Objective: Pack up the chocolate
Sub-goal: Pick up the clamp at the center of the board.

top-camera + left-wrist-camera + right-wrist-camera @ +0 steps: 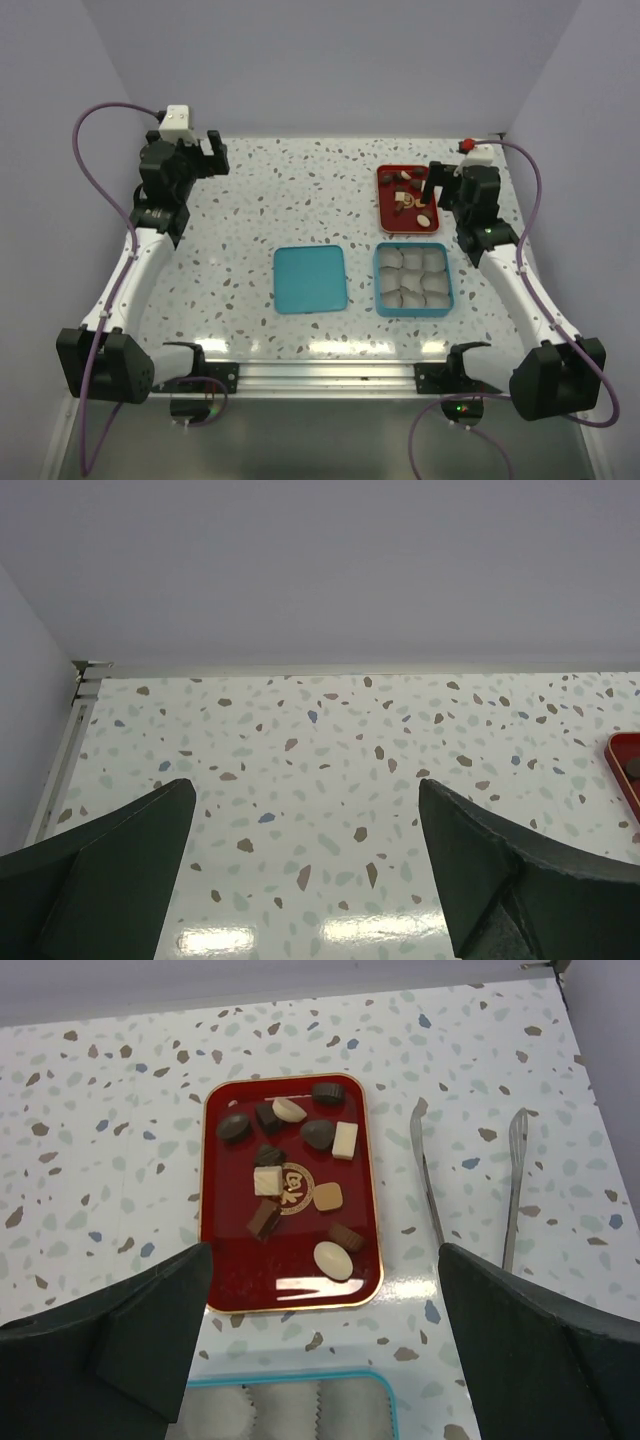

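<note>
Seen from above, the left claw (213, 155) hangs over the far left corner of the speckled tabletop (300, 190), its jaws spread and nothing between them. The right claw (432, 188) hovers at the right edge of the red tray (385, 222), likewise released and empty. The chocolate (408, 196) lies scattered on that tray at the far right of the tabletop. Just in front of the tray sits the teal box (378, 282), filled with crinkled paper cups (412, 278), and its teal lid (310, 278) lies flat beside it to the left. The left wrist camera shows both fingers wide apart above bare speckled surface, with a corner of the red tray at the right edge. The right wrist camera looks down between parted fingers at the tray, where dark, light-brown and cream-white pieces lie loose around a gold emblem. Metal tongs (515, 1175) rest on the tabletop just right of the tray, and the box's rim shows at the bottom.
</note>
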`<state>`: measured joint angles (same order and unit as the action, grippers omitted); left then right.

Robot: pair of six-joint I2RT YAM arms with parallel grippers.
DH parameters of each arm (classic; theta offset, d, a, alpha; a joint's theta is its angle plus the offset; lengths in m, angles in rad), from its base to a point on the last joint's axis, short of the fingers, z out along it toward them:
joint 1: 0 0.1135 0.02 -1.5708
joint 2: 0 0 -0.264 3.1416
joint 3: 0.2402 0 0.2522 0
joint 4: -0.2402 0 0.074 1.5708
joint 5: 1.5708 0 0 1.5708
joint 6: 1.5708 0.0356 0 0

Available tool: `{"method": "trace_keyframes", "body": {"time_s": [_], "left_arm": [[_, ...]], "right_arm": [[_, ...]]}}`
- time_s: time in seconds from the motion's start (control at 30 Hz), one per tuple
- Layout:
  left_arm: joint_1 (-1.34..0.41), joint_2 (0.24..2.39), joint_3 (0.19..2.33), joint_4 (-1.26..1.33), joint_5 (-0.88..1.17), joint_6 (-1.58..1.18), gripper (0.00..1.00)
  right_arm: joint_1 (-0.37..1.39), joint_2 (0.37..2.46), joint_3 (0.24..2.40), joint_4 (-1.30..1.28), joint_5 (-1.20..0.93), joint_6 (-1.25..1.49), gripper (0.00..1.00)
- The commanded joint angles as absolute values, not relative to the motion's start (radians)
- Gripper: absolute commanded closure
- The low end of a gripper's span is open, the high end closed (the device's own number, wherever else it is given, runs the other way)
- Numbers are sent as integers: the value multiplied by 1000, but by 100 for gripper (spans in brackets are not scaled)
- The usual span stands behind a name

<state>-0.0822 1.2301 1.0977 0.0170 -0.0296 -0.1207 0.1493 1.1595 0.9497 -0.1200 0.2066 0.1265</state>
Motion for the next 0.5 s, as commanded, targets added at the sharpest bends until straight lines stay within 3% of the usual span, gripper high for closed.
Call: {"method": "trace_keyframes", "body": {"time_s": [0.0, 0.47], "left_arm": [[-89, 1229, 1095, 34, -37, -127, 0], [-91, 1239, 1101, 8, -40, -115, 0]], "right_arm": [[146, 1160, 969, -123, 233, 112, 1], [141, 1212, 999, -166, 284, 141, 1]]}}
